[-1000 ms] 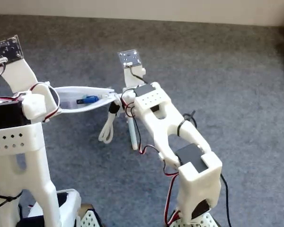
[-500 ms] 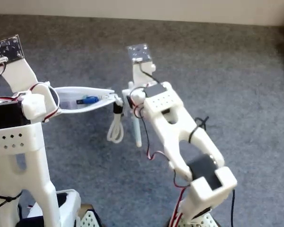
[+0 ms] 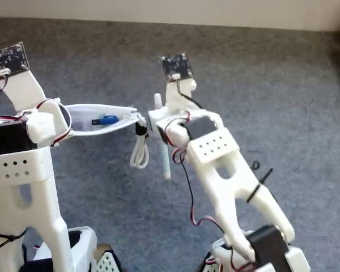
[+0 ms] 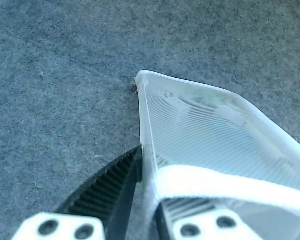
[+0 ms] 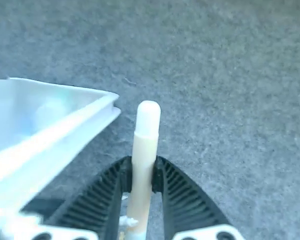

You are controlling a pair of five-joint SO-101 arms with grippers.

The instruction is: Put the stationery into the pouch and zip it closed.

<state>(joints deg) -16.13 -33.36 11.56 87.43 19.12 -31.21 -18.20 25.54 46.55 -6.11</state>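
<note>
The right gripper (image 5: 141,167) grips a white pen (image 5: 146,122) just beside the pouch (image 3: 102,106) mouth. The left gripper (image 4: 149,167) pinches the pouch rim. A blue item (image 3: 106,119) lies inside. Loading is under way; next the pen needs tilting into the opening.

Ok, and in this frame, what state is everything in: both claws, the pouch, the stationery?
left claw: shut on the edge of the pouch
right claw: shut on the white pen
pouch: open, not zipped
white pen: roughly upright, outside the pouch, beside its end
blue item: inside the pouch
white strap: hanging from the pouch's end
</note>
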